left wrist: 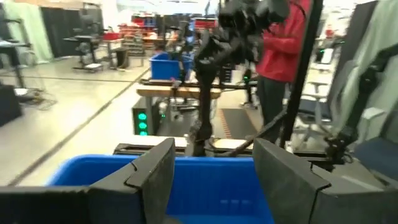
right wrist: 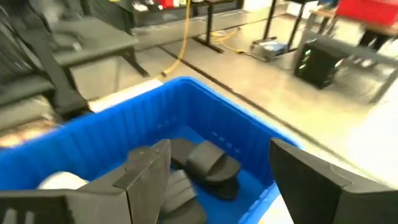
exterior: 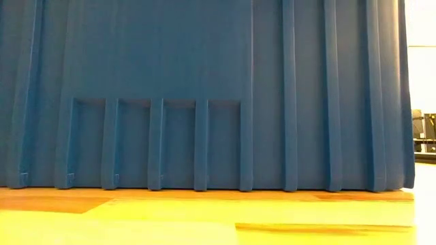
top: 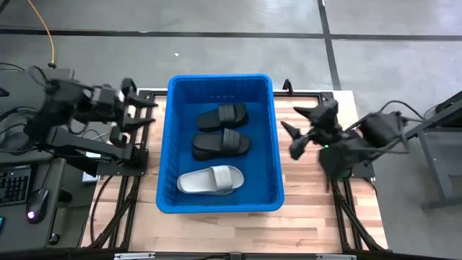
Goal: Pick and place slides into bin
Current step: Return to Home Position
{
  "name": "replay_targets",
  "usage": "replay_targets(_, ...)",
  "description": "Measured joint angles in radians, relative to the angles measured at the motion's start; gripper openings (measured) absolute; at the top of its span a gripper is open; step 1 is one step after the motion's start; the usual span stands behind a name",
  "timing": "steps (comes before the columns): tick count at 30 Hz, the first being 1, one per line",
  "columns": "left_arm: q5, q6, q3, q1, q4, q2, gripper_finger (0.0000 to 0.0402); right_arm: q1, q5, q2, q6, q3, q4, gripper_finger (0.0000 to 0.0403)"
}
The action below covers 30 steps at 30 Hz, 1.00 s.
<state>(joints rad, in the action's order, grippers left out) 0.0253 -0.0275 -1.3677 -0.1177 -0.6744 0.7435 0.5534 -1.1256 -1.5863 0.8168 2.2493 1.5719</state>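
The blue bin (top: 167, 144) stands in the table's middle; its ribbed wall (exterior: 204, 95) fills the low view. Inside it lie two black slides (top: 222, 115) (top: 220, 143) toward the far end and one light grey slide (top: 211, 180) toward the near end, all resting flat on the bin's floor. The black slides also show in the right wrist view (right wrist: 208, 165). My left gripper (top: 144, 112) is open and empty, raised beside the bin's left rim. My right gripper (top: 292, 133) is open and empty, raised just right of the bin's right rim.
Bare wooden table (top: 310, 188) lies to the right of and in front of the bin. A keyboard and mouse (top: 32, 206) sit off the table's left. A person in a red top (left wrist: 280, 37) stands beyond the table's right side in the left wrist view.
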Motion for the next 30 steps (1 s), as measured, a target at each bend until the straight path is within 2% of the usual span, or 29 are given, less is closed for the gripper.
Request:
replay_targets(2, -0.029, -0.007, 0.112, 0.000, 0.087, -0.046, 0.0207, 0.024, 0.006, 0.024, 0.055, -0.013, -0.001, 0.0261)
replay_targets(5, -0.070, -0.031, 0.267, 0.000, 0.189, -0.123, 0.0207, 0.074, 0.031, 0.057, 0.049, -0.084, -0.001, 0.0261)
replay_targets(9, -0.125, -0.095, 0.442, 0.000, 0.353, -0.234, 0.0207, 0.169, -0.151, 0.146, 0.265, -0.303, -0.003, 0.0261)
replay_targets(13, -0.147, -0.135, 0.562, 0.000, 0.410, -0.328, 0.0207, 0.266, -0.240, 0.266, 0.546, -0.613, -0.001, 0.0261)
replay_targets(18, -0.081, -0.161, 0.617, 0.000, 0.443, -0.418, 0.0207, 0.345, -0.428, 0.396, 0.787, -0.899, -0.003, 0.0261)
replay_targets(23, -0.027, -0.056, 0.619, 0.000, 0.410, -0.452, 0.0207, 0.356, -0.428, 0.491, 0.825, -1.034, -0.003, 0.0261)
replay_targets(26, -0.025, 0.027, 0.619, 0.000, 0.279, -0.460, 0.0207, 0.354, -0.440, 0.539, 0.824, -1.096, -0.002, 0.0261)
replay_targets(30, -0.016, 0.012, 0.620, 0.000, 0.173, -0.462, 0.0207, 0.351, -0.443, 0.615, 0.855, -1.223, -0.005, 0.0261)
